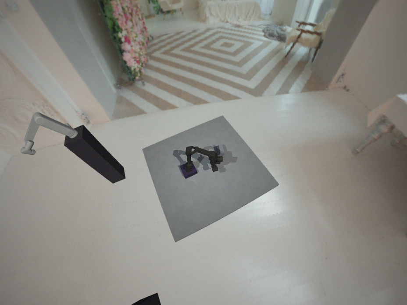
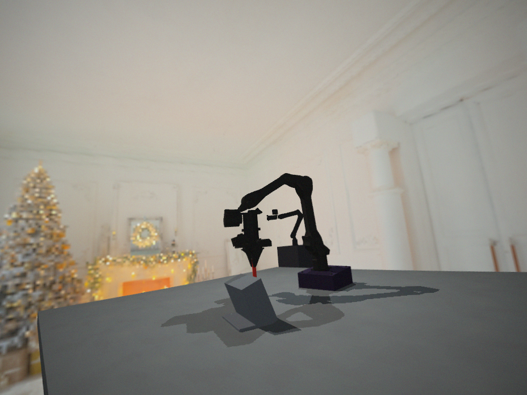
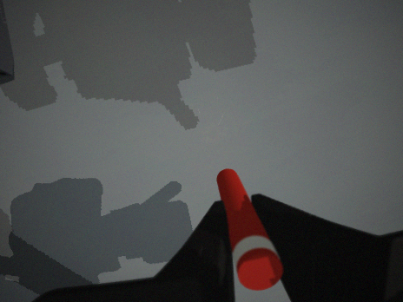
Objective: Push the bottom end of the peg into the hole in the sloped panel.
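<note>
The round red peg [image 2: 254, 270] [image 3: 227, 179] has a pale band near its top end. My gripper [image 2: 254, 264] [image 3: 238, 206] is shut on it, and its lower end sticks out below the fingertips. The peg hangs upright above the table, with its shadow apart from it in the wrist view. The grey sloped panel [image 1: 220, 150] [image 2: 254, 301] stands close beside the gripper. Only the panel's edge [image 3: 5, 52] shows at the left of the wrist view. Its hole cannot be made out in any view. In the top view the arm hides the fingertips and peg.
The arm's purple base [image 1: 189, 171] [image 2: 325, 278] stands on the grey table [image 1: 203, 200] [image 2: 383, 340]. A second arm [image 1: 52, 124] [image 2: 289, 214] sits on a dark pedestal [image 1: 95, 155] [image 2: 293, 256] beyond the table. Shadows of the arm lie around the panel.
</note>
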{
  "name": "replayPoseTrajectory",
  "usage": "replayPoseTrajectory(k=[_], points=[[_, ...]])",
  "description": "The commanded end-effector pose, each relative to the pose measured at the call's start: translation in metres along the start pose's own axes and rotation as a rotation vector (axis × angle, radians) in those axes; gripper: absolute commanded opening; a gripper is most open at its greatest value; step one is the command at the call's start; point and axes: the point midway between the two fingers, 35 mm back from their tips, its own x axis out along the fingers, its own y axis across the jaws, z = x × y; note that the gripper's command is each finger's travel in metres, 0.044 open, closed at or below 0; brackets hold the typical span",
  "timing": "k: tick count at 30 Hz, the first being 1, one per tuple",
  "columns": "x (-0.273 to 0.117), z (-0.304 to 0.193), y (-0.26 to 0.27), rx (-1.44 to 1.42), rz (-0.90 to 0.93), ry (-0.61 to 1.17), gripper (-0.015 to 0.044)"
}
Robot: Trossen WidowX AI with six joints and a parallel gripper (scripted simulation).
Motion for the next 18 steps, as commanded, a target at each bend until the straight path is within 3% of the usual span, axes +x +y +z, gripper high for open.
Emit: replayPoseTrajectory(k=[1,18], points=[[-0.017,0.0,0.0,-0.003,-0.004,-0.006,0.0],[-0.007,0.009,0.008,-0.026,-0.059,-0.035,0.0]])
